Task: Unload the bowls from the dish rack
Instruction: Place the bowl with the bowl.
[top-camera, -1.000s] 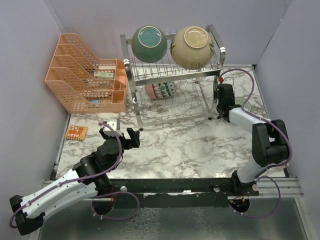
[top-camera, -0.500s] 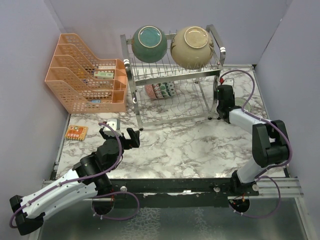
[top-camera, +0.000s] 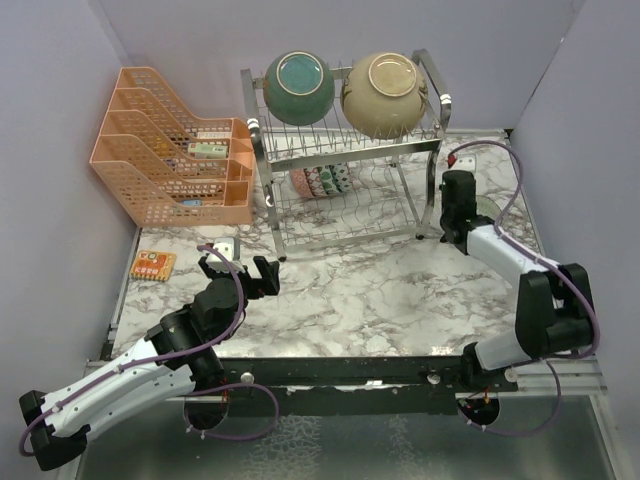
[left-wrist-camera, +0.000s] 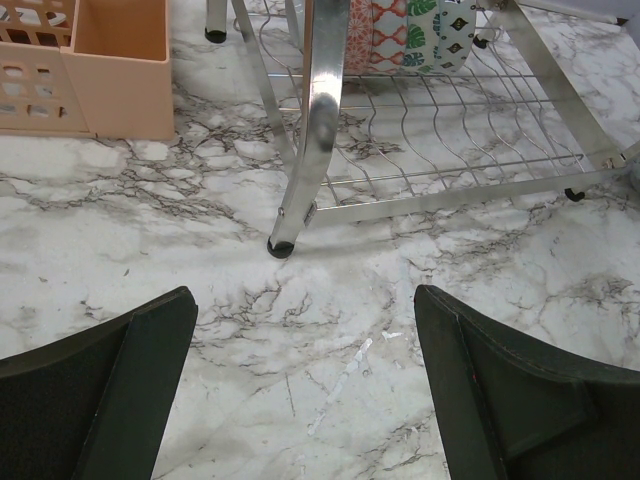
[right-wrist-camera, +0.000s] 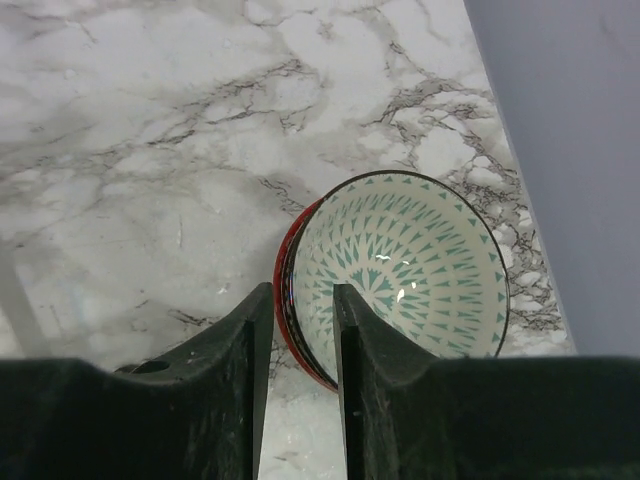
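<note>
The silver dish rack (top-camera: 345, 152) stands at the back. Its top tier holds a teal bowl (top-camera: 298, 86) and a cream bowl (top-camera: 386, 92). Small patterned bowls (top-camera: 320, 180) stand on edge in the lower tier and also show in the left wrist view (left-wrist-camera: 400, 30). My right gripper (right-wrist-camera: 303, 320) is slightly open over the rim of a white small bowl with teal triangles (right-wrist-camera: 410, 270), which rests nested in a red bowl (right-wrist-camera: 283, 285) on the table right of the rack (top-camera: 488, 207). My left gripper (left-wrist-camera: 305, 330) is open and empty, well above the marble in front of the rack's leg (left-wrist-camera: 305, 140).
An orange mesh organizer (top-camera: 170, 150) stands left of the rack. An orange card (top-camera: 152, 265) lies near the left edge. The purple wall (right-wrist-camera: 580, 150) runs close beside the stacked bowls.
My right arm has moved slightly up and to the right, still beside the rack's right leg. The left arm has not moved.
</note>
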